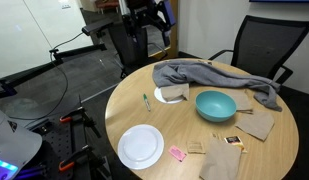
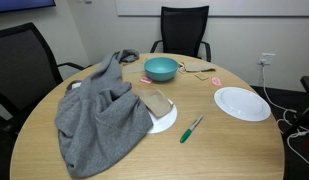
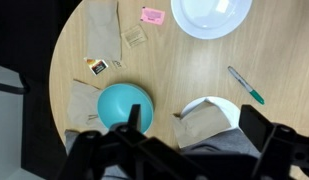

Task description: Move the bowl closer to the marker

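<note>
The teal bowl [image 1: 215, 105] [image 2: 161, 68] stands upright on the round wooden table [image 1: 124, 110], near the grey cloth. It also shows in the wrist view [image 3: 125, 105]. The green marker [image 1: 147, 100] [image 2: 192, 129] [image 3: 246, 85] lies flat on the table, apart from the bowl, with a small white plate between them. My gripper [image 3: 198, 126] is open and empty. It hangs high above the table, over the small plate. The bowl is under its left finger in the wrist view. In an exterior view the arm [image 1: 144, 18] is above the table's far edge.
A small white plate with a brown napkin on it [image 1: 172, 94] [image 2: 159, 110] [image 3: 206, 118] sits between bowl and marker. A large white plate [image 1: 141, 146] [image 2: 242, 103], a pink object [image 1: 177, 153] [image 3: 152, 15], a crumpled grey cloth [image 1: 214, 78] [image 2: 99, 115] and brown napkins [image 1: 222, 157] also lie on the table. Office chairs [image 2: 184, 28] stand around it.
</note>
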Robot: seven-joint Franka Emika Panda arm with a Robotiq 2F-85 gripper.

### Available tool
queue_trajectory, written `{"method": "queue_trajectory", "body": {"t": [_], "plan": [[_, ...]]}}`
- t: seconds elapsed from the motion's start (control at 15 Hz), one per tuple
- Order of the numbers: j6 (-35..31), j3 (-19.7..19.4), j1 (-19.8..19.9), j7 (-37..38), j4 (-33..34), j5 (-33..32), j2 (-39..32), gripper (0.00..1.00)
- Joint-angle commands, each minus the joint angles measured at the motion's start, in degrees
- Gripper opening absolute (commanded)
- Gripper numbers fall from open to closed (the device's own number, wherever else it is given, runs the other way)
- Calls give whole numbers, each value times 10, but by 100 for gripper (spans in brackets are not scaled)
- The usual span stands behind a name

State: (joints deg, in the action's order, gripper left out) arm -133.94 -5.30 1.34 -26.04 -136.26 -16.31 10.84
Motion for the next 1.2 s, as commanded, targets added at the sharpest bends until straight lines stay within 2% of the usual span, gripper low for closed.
{"method": "queue_trajectory", "body": {"t": [0.0, 0.27, 0.53, 1.13], "plan": [[-65, -26, 5, -100, 28, 25, -47, 100], [-107, -38, 12, -213, 60, 99, -107, 100], [-120, -24, 30, -300, 102, 151, -164, 100], [-139, 16, 66, -362, 170, 152, -274, 100]]}}
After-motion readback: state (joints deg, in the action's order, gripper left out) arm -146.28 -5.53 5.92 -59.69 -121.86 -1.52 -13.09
